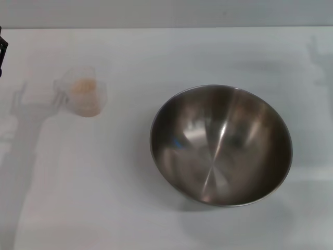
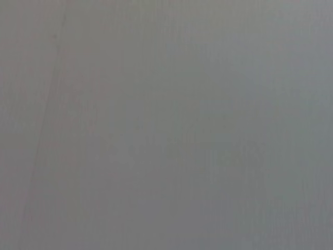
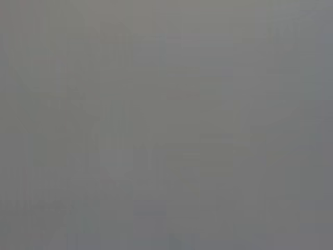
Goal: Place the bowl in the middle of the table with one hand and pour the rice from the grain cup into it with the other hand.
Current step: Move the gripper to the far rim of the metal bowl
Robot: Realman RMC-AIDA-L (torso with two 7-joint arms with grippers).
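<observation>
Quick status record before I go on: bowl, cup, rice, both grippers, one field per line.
bowl: upright on the table, right of centre, nothing in it
cup: upright, to the robot's left of the bowl, apart from it
rice: in the cup, none poured
left gripper: not in view
right gripper: not in view
wrist views: plain grey only

- Both wrist views are a flat grey blur; nothing in them can be made out.
- A dark piece of the left arm (image 1: 2, 54) is cut off by the head view's edge at nine o'clock; its gripper is out of sight.
- The grain cup (image 1: 83, 95) is nearly see-through, its handle outline faint.
</observation>
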